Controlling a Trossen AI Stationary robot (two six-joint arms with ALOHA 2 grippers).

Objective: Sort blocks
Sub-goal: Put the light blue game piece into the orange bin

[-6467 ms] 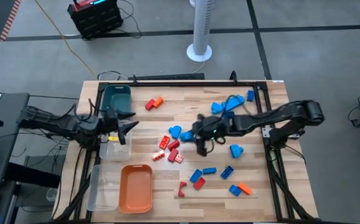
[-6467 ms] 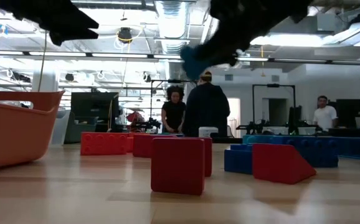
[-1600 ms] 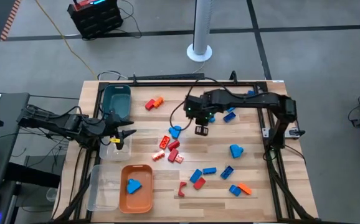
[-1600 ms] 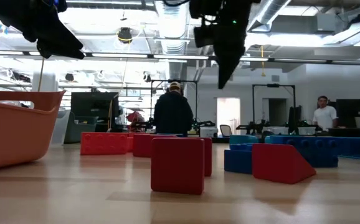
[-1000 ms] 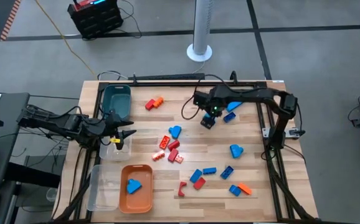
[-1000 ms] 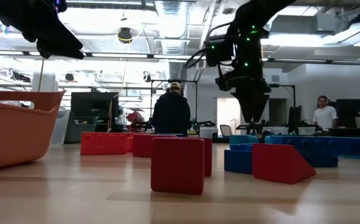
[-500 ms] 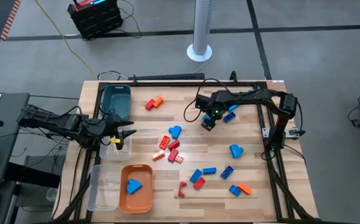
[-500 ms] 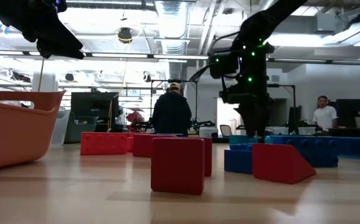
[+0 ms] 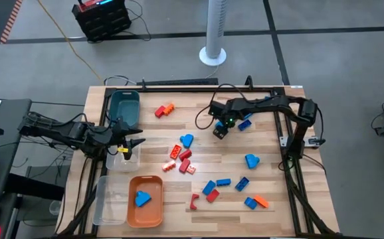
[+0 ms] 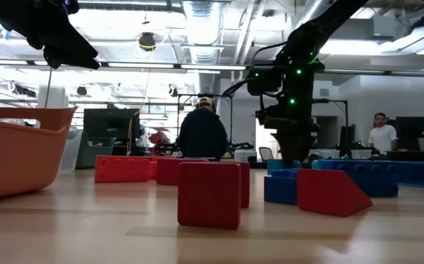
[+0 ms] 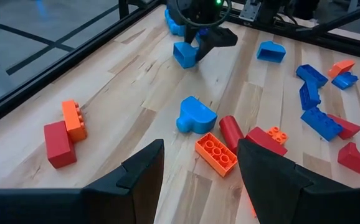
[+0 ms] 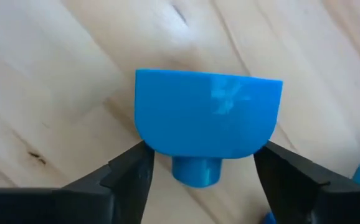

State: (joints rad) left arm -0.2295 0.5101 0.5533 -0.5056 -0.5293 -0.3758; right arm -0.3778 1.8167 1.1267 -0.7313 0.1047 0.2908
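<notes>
My right gripper [image 9: 220,131] points down at the table's far right part, open, one finger on each side of a light blue block [image 12: 208,121] that rests on the wood; the left wrist view shows this block [image 11: 185,55] under it. More blocks lie scattered: a red and orange pair [image 9: 164,109], a light blue one [image 9: 187,140], a red and orange cluster [image 9: 182,158], and blue ones [image 9: 222,184] nearer the front. One blue block [image 9: 143,197] lies in the orange tray [image 9: 145,216]. My left gripper [image 9: 135,139] waits open over the left side, holding nothing. My right gripper comes at the light blue block from above, pointing down, its fingers [image 12: 130,174] beside the block's two lower corners. The block sits flat on the table. I cannot tell whether the fingers touch it.
A teal bin [image 9: 124,106] stands at the far left, with clear bins [image 9: 122,161] [image 9: 110,199] nearer along the left side. More blue blocks [image 9: 245,121] lie just right of my right gripper. People stand in the room beyond the table.
My right gripper has come down toward the light blue block at the table's far right until its fingers reach table height around it. A blue block now lies in the orange tray, which was empty before; the other blocks have stayed where they were.
</notes>
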